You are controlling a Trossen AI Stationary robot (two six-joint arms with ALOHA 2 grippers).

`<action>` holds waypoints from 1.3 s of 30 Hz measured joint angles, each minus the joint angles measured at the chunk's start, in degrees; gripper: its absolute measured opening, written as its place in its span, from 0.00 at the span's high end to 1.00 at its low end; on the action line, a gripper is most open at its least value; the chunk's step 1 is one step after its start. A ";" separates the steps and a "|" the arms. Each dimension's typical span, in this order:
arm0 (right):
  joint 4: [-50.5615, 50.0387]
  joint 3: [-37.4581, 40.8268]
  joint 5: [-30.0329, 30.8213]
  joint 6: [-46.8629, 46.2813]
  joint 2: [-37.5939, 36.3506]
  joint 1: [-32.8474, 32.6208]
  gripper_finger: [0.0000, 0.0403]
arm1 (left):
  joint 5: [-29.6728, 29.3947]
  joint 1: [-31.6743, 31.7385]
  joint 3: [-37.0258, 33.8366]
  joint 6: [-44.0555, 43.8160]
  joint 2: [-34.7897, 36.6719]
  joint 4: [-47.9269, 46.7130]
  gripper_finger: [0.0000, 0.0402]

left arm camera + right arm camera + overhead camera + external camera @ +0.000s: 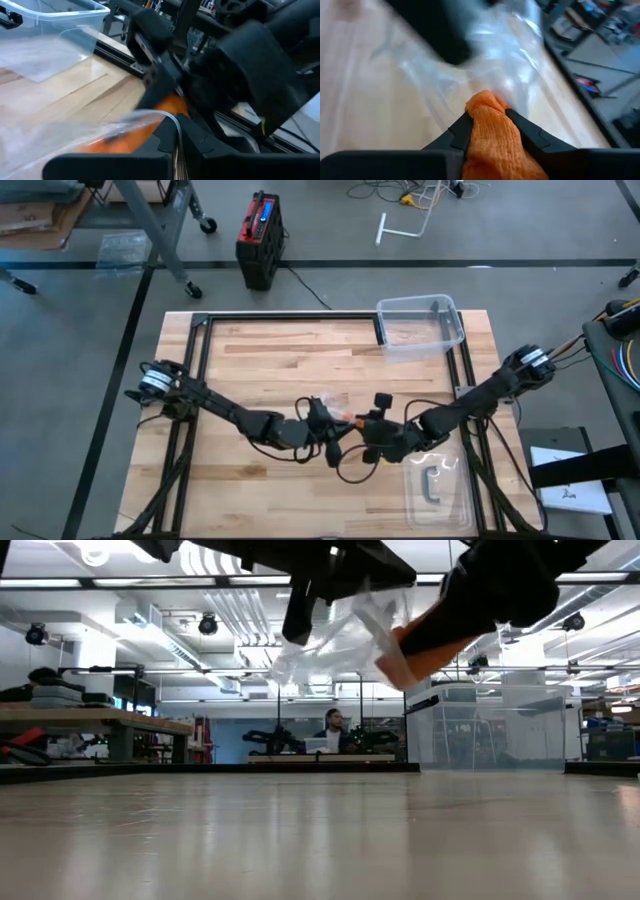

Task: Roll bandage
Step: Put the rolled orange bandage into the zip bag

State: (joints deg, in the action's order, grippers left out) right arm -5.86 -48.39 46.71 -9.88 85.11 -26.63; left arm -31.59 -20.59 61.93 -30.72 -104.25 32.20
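Note:
The orange bandage (pixel 491 142) is a soft bunched fabric end that sticks out of a crumpled clear plastic wrapper (pixel 335 630). Both are held above the middle of the table. My right gripper (pixel 368 427) is shut on the bandage. My left gripper (pixel 322 423) faces it from the table's left and is shut on the wrapper (pixel 75 135). In the low view the bandage (pixel 425 645) and the wrapper hang well clear of the tabletop. In the left wrist view the bandage (pixel 167 107) shows through the plastic. My left gripper holds the clear wrapper by its plastic film (pixel 172 125), pinched between its two fingers; edge or fold, I cannot tell. It comes at it about level from the table's left. The wrapper is lifted clear and stretches toward my right gripper. My right gripper pinches the bandage's bunched orange end (pixel 487 112) between its two fingers (pixel 460 132), and the fabric reaches back between them. It comes from the table's right. The bandage is lifted clear, and its tip points into the wrapper (pixel 490 60).
A clear plastic bin (pixel 420 325) stands at the far right of the table. A clear plastic lid with a grey handle lies at the near right. Black frame rails (pixel 200 360) run along the table's sides. A person (pixel 335 725) sits in the room beyond.

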 joint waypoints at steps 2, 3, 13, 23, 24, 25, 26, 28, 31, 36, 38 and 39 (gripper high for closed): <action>-1.80 -0.03 2.08 -1.59 -1.53 0.00 0.79 | -0.01 -0.22 0.00 -0.16 0.15 -0.07 1.00; -2.67 -0.03 3.15 -2.22 -2.33 0.00 0.79 | 0.03 -0.23 0.00 -0.40 0.15 -0.68 1.00; -5.89 0.03 7.63 -6.03 -9.18 0.16 0.79 | -1.94 -0.29 -0.08 -4.16 0.29 -6.44 1.00; 8.01 0.05 -12.13 -2.20 -4.29 2.03 0.79 | -3.46 -0.93 -0.04 -1.29 0.24 -5.53 1.00; 8.00 0.05 -12.32 -2.20 -3.72 2.26 0.79 | -3.48 -1.02 -0.05 -1.25 0.24 -5.15 1.00; 8.01 0.05 -12.48 -2.13 -3.21 2.50 0.79 | -3.49 -1.08 -0.06 -0.87 0.26 -4.75 1.00; 8.18 0.08 -12.97 -2.04 -2.80 2.79 0.79 | -3.48 -1.14 -0.04 -0.12 0.26 -3.85 1.00; 8.78 0.08 -13.68 -0.28 -2.44 3.21 0.79 | -3.36 -1.21 -0.05 1.49 0.26 -1.34 1.00; 11.57 0.08 -15.29 6.37 -1.64 3.32 0.79 | -2.19 -1.26 0.01 3.27 0.38 1.68 1.00; 17.48 0.14 -21.25 17.97 -1.73 2.13 0.79 | -0.23 -1.61 0.01 3.48 1.73 1.20 1.00; 19.35 0.14 -19.95 21.64 -1.88 2.12 0.79 | -0.15 -1.74 0.00 3.50 2.26 1.05 1.00; 20.29 0.14 -17.53 22.03 -1.95 2.12 0.79 | 0.09 -1.72 0.00 3.52 2.39 1.21 1.00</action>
State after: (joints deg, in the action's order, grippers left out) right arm 14.43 -48.25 29.19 12.15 83.16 -24.51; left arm -31.49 -22.31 61.93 -27.20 -101.86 33.42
